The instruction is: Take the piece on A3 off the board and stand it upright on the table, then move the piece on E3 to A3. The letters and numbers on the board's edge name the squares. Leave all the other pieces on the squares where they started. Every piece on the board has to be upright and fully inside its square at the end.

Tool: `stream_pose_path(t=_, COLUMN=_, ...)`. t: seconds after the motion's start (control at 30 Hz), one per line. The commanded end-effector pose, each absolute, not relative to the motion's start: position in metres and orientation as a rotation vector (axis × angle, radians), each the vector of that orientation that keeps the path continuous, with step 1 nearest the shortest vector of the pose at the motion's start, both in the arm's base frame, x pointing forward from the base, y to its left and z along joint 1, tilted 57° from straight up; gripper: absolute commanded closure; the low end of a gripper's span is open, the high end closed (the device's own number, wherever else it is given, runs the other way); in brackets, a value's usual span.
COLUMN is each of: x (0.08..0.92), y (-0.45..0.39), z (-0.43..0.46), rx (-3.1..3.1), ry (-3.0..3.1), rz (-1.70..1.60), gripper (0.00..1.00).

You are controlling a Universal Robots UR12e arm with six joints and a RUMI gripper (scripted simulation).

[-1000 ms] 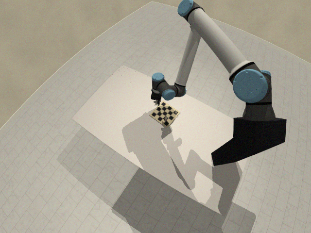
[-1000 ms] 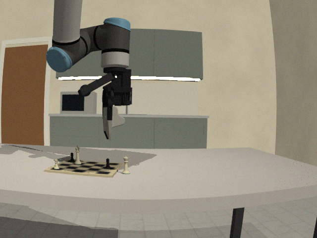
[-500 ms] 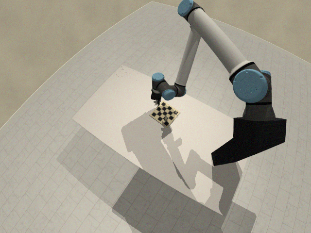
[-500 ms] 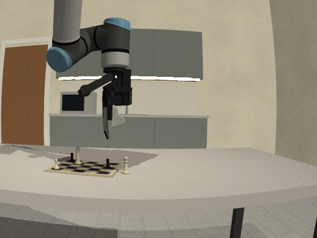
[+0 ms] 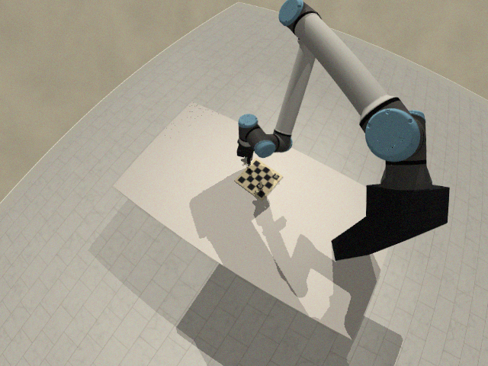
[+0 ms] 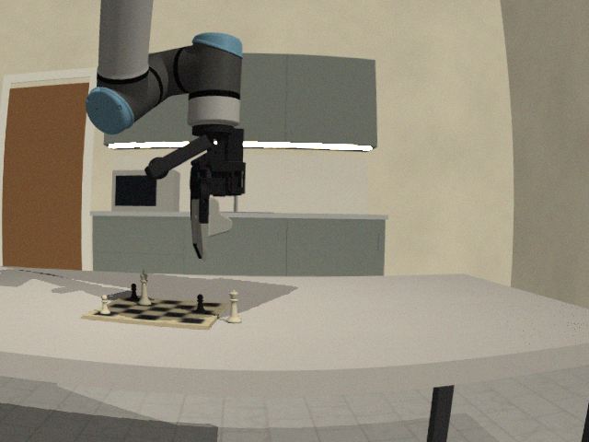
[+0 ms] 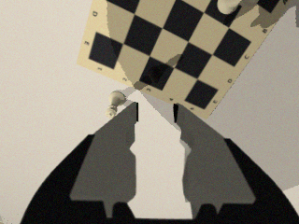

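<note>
Pincer (image 6: 200,247) hangs high over the board's (image 7: 89,65) near edge, fingers drawn close with nothing between them. I see a white piece (image 6: 233,307) upright on the table (image 6: 380,314), just beside the board's corner, long axis vertical. Open table lies all around. I think a black pawn (image 6: 200,303) stands nearest it.

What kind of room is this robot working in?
Most likely a kitchen: wall cabinets hang above a counter with base cupboards, and what looks like a microwave sits on it. A chessboard lies on the table.
</note>
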State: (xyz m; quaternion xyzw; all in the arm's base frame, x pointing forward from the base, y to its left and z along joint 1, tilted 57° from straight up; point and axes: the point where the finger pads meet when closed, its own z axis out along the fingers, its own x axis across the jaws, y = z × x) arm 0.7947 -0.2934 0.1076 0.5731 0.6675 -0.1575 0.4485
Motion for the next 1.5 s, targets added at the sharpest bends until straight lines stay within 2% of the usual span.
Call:
stream_pose_path(t=0.0, x=0.795, y=-0.293, z=0.108, rx=1.417, ry=1.652, rz=-0.389, gripper=0.80)
stream_pose_path(t=1.47, x=0.813, y=-0.326, z=0.083, rx=1.396, ry=1.672, rz=-0.404, gripper=0.80)
